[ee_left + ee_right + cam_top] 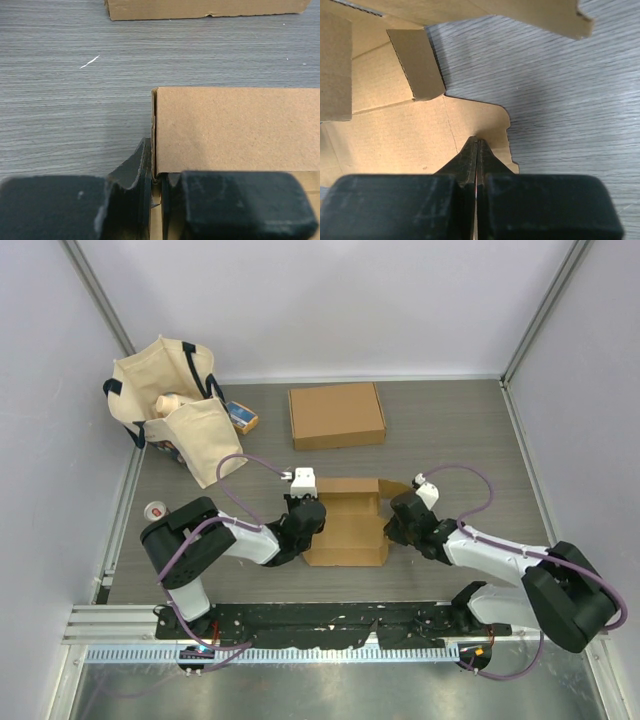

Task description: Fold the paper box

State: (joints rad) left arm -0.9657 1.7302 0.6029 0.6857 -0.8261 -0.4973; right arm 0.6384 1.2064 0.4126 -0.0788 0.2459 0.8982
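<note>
The paper box (345, 530) sits half-formed and open-topped at the near middle of the table (450, 440), between the two arms, its wider side seemingly running left to right. The left gripper (151, 175) is nipped onto the box's left wall. The right gripper (477, 147), fingers pressed together, rests on the flat right flap (420, 130), so both arms are at the box. Farther back lie a closed cardboard box (337, 416) and a tote bag (170, 405); no writing is legible.

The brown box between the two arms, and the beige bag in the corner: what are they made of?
The half-folded brown box looks like matte corrugated cardboard: a cut flap edge shows fluting in the right wrist view. The beige bag with dark handles seems soft cloth, perhaps canvas: it slumps and creases.
</note>
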